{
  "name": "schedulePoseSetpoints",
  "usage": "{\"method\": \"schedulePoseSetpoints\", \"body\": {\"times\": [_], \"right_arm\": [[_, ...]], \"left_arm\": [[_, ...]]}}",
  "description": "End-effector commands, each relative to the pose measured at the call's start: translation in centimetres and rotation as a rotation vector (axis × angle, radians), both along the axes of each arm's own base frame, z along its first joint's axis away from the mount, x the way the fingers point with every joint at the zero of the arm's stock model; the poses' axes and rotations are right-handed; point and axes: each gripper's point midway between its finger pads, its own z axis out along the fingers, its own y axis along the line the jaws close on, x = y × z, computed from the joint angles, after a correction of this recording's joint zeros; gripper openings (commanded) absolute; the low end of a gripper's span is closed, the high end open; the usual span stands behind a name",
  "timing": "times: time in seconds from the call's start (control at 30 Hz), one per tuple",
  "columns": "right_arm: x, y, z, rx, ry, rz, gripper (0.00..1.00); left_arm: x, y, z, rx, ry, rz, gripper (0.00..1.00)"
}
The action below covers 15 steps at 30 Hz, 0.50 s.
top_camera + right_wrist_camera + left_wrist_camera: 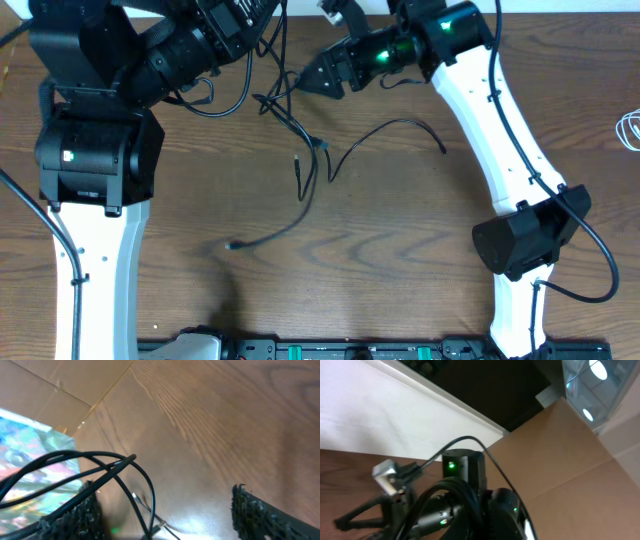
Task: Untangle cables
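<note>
Above the wooden table [400,260] the black cables [318,143] hang from the left gripper in loose strands. One plug end hangs nearest the arm bases, a loop trails to the right, and a knotted part hangs farther back. The right gripper [298,82] hovers at that knot with its fingers [260,512] spread wide, strands crossing beside one finger. At the far edge, the left gripper [250,12] has its jaws pressed together.

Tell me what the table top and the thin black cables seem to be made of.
Table top: wood or wood-look laminate, with brown grain lines and a slight sheen under light. Black cables: probably plastic or rubber sheathing, smooth and matte, bending in loose curves.
</note>
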Motion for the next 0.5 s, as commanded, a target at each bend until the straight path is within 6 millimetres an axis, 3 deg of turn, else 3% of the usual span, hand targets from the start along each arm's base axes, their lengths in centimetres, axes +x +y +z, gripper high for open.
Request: {"method": "schedulePoseSetpoints", "body": {"times": [0.0, 0.3, 0.47], "right_arm": [[-0.9, 0.9, 1.9, 0.036, 0.100, -0.068, 0.82], [0.1, 1.9, 2.9, 0.096, 0.284, -0.222, 0.85], [1.0, -0.6, 1.8, 0.052, 0.291, -0.266, 0.84]], "left_arm": [[-0.1, 0.3, 1.3, -0.057, 0.014, 0.031, 0.08], [0.6, 1.0, 1.8, -0.068, -0.003, 0.086, 0.08], [0.7, 1.1, 1.1, 0.107, -0.147, 0.086, 0.08]]}}
